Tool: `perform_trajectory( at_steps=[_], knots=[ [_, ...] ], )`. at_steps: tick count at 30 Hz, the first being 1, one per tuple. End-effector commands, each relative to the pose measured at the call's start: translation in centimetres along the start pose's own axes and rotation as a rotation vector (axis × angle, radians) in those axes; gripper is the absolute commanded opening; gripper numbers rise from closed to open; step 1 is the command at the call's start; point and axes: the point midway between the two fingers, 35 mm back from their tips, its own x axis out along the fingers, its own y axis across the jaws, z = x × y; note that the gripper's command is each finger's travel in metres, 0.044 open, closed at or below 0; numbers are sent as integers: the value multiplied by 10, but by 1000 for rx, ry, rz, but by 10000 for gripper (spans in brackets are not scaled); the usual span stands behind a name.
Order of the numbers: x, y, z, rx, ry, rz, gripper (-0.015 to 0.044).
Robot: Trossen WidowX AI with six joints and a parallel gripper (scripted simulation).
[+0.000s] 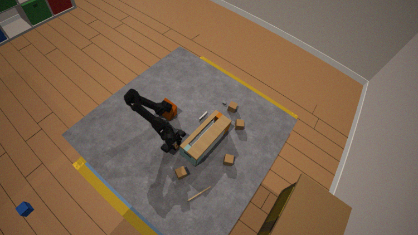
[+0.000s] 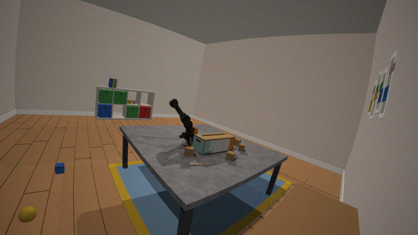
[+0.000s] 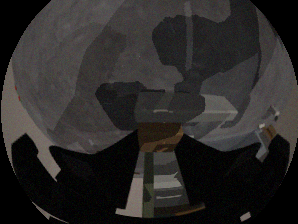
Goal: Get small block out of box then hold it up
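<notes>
The box point(image 1: 210, 136) point(image 2: 223, 145) stands upright, with a wooden top, a long slot, a teal end near my gripper and an orange far end. The small brown block point(image 1: 175, 145) point(image 3: 160, 138) is outside the box, just off its teal end. My gripper point(image 1: 175, 146) point(image 3: 156, 132) reaches down low beside that end. In the wrist view its fingertips press on both sides of the block, so it is shut on it. Whether the block touches the table point(image 1: 99, 137) point(image 2: 181, 178) cannot be told.
A pale bar point(image 3: 217, 106) lies just beyond the block. A white bar point(image 1: 203, 116) lies beside the box's long side. Several wooden cubes stand around the box, one cube point(image 1: 181, 172) point(image 2: 189, 151) near its teal end. A thin stick point(image 1: 199, 193) point(image 2: 200, 164) lies farther out.
</notes>
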Motion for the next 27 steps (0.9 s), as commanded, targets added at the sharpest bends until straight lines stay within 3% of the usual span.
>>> perform_trajectory(
  at_steps=[1, 5, 21, 27],
  knots=[
    [1, -1, 2, -6, -3, -3, 88],
    [-4, -2, -2, -4, -3, -5, 3],
    [-56, -1, -25, -6, -1, -3, 0],
    [-59, -5, -26, -231, -12, -9, 0]
  ],
)
